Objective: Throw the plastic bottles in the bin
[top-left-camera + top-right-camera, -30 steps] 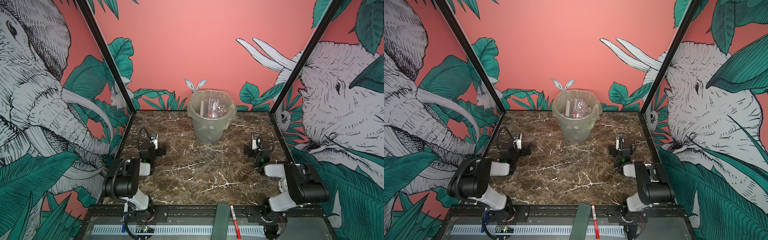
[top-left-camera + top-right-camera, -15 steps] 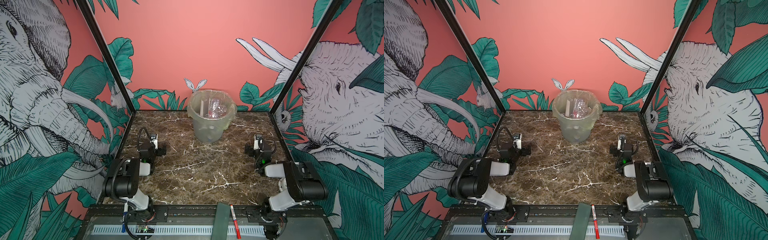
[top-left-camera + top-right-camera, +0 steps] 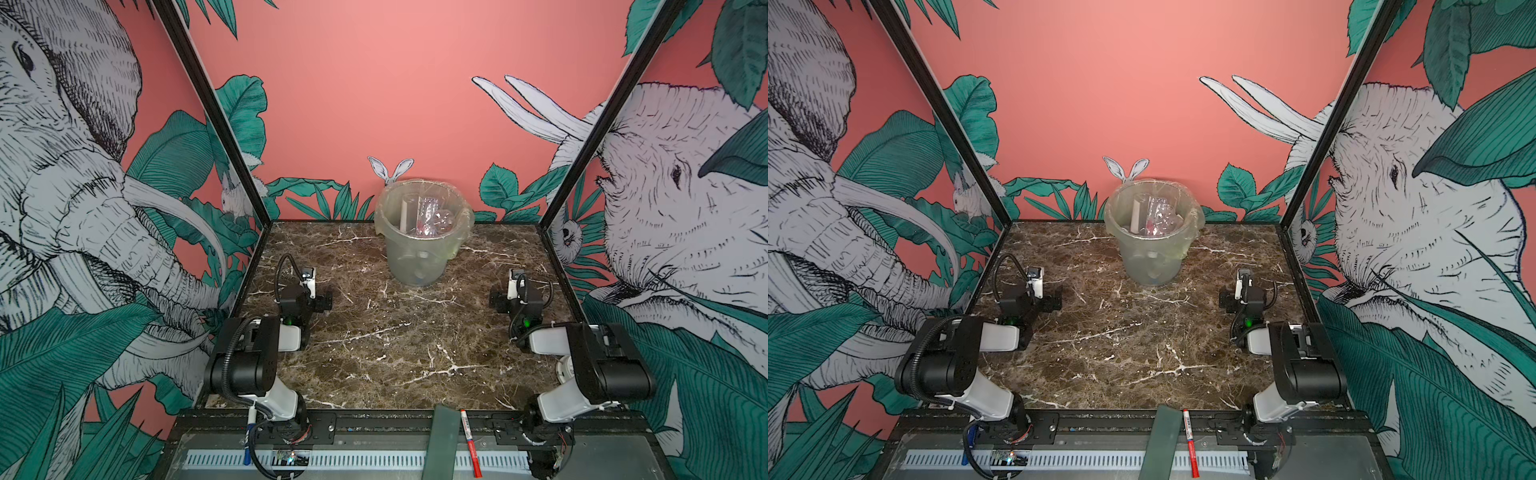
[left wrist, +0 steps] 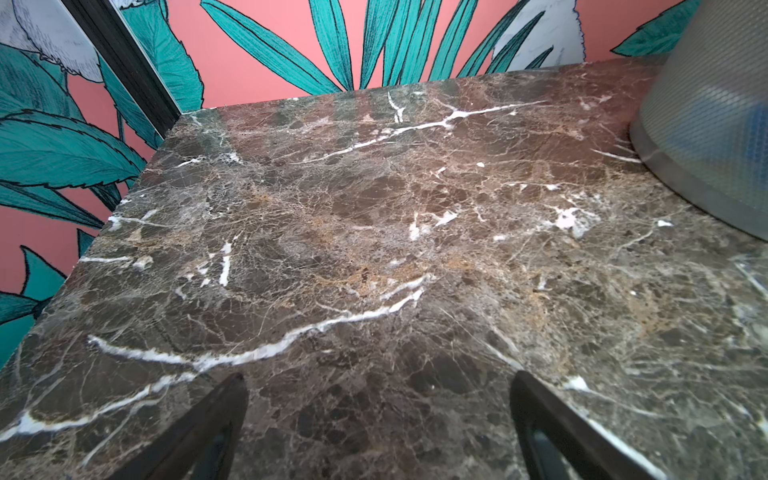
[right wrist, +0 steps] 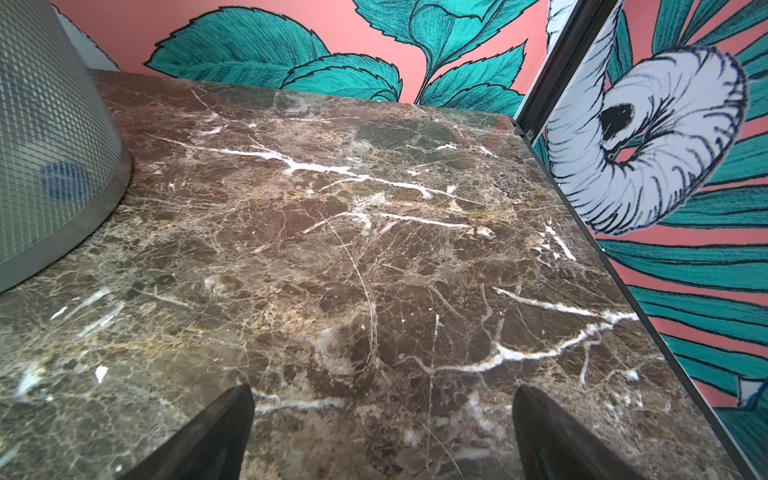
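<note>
Table [image 3: 395, 353]: brown marble with white veins.
Bin [image 3: 415, 257]: upright at the far middle of the table, lined with a clear bag.
Left gripper [image 4: 378, 376]: jaws spread wide, nothing between them, low over the marble, apart from the bin.
Right gripper [image 5: 383, 388]: jaws equally wide, empty, low over the marble.
Plastic bottles [image 3: 432, 218]: piled inside the bin; number cannot be told.
Marker pen [image 3: 469, 440]: lying on the front rail.
</note>
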